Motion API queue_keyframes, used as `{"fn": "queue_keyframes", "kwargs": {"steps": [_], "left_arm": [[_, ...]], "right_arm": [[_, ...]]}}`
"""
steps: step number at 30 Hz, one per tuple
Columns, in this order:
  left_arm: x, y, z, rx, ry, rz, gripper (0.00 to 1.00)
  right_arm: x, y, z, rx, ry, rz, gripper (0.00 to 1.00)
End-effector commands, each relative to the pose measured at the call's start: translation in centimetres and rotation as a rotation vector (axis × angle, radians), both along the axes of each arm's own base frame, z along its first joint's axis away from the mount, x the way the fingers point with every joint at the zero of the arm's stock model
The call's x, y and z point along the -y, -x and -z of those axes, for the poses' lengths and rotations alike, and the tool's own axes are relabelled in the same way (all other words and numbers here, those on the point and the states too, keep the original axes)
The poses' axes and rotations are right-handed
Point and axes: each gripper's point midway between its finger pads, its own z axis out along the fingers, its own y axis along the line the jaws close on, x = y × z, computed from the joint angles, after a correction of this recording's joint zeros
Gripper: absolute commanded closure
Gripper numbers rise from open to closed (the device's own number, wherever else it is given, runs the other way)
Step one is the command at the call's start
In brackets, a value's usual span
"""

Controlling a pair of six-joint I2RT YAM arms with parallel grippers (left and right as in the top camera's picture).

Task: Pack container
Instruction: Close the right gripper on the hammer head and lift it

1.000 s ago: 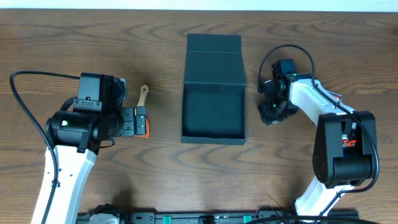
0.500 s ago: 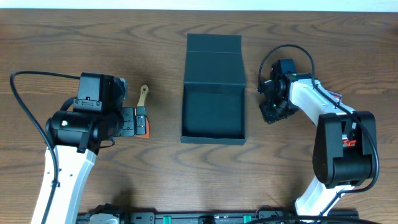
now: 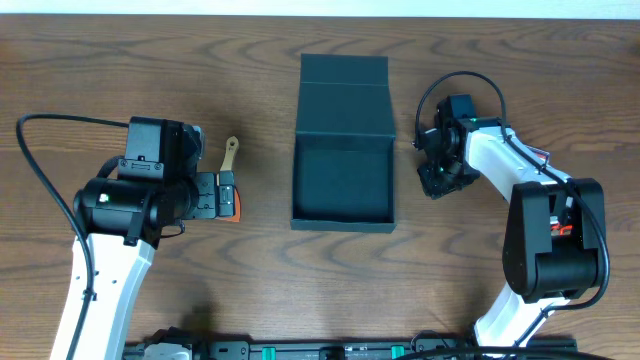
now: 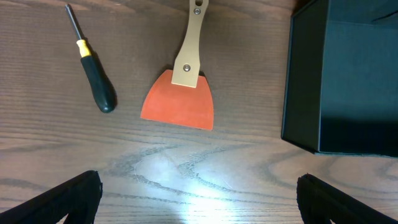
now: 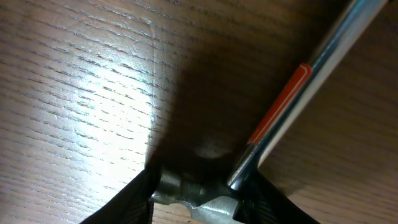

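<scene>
1. Right gripper (image 5: 196,205) is pinched on the head of a metal tool (image 5: 273,118) lying on the table (image 3: 500,60).
2. Container (image 3: 342,185) is set just beside it, on its left, lid flap folded back.
3. Left gripper (image 4: 199,196) is held spread wide beyond the container, facing an orange spatula (image 4: 179,109).

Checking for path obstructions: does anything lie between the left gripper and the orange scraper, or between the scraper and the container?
Nothing visible does. Only bare table separates the left gripper from the scraper, and the scraper from the open container.
</scene>
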Motion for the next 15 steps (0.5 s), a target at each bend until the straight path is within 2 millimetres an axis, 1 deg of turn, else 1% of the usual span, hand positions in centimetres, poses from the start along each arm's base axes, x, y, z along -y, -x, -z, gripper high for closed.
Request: {"fn": "queue_keyframes", "kwargs": {"steps": [1, 2, 4, 6, 9, 15], "left_arm": [[0.17, -0.16, -0.51, 0.01, 0.005, 0.009, 0.02], [0.17, -0.16, -0.51, 0.01, 0.005, 0.009, 0.01], [0.17, -0.16, -0.51, 0.01, 0.005, 0.009, 0.02], [0.17, -0.16, -0.51, 0.01, 0.005, 0.009, 0.02], [0.17, -0.16, -0.51, 0.01, 0.005, 0.008, 0.02], [0.17, -0.16, -0.51, 0.01, 0.005, 0.008, 0.02]], "right_arm": [[-0.53, 1.42, 1.83, -0.067, -0.015, -0.012, 0.72], [-0.52, 1.39, 1.83, -0.066, -0.015, -0.012, 0.75], [-0.52, 1.28, 1.83, -0.062, -0.015, -0.012, 0.76], [-0.51, 1.14, 1.84, -0.056, -0.016, -0.011, 0.81], [-0.47, 0.89, 1.84, -0.046, -0.017, -0.009, 0.84], [-0.38, 0.64, 1.85, -0.037, -0.018, -0.006, 0.86]]}}
